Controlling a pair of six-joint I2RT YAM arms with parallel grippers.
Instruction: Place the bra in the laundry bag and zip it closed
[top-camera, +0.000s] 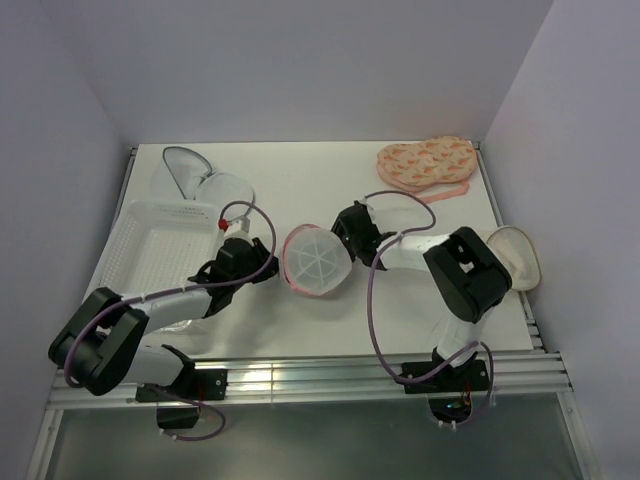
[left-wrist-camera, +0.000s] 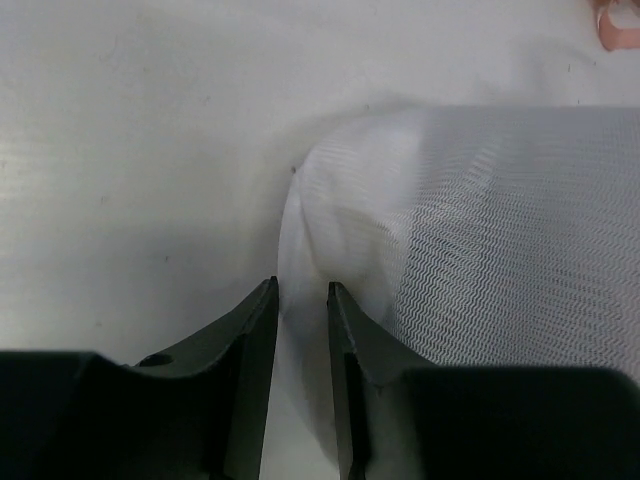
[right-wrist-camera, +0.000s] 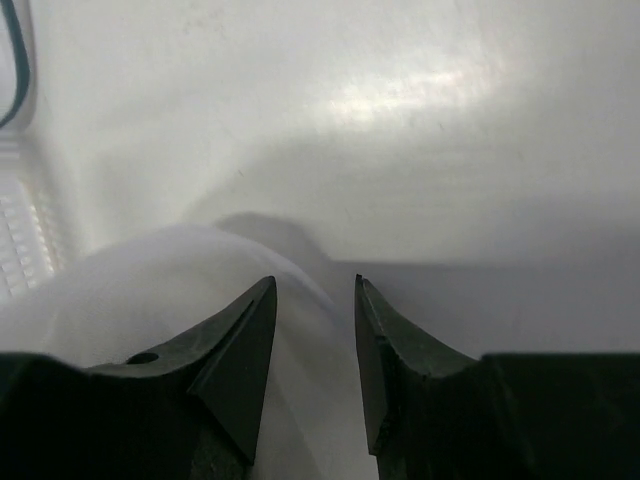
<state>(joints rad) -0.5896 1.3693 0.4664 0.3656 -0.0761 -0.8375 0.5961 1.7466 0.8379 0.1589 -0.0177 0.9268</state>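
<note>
The laundry bag (top-camera: 316, 261), a round white mesh dome with pink trim, lies in the middle of the table. The bra shows in no view. My left gripper (top-camera: 268, 266) is at the bag's left edge. In the left wrist view its jaws (left-wrist-camera: 302, 286) stand close together with a fold of the white mesh (left-wrist-camera: 480, 230) pinched between them. My right gripper (top-camera: 347, 236) is at the bag's upper right edge. In the right wrist view its jaws (right-wrist-camera: 315, 281) stand a little apart, with the blurred white bag (right-wrist-camera: 150, 285) reaching in between them.
A white plastic basket (top-camera: 150, 250) stands at the left, with a white mesh pouch with grey trim (top-camera: 195, 175) behind it. An orange patterned pouch with a pink strap (top-camera: 425, 163) lies at the back right. A white cup-shaped piece (top-camera: 517, 256) lies at the right edge.
</note>
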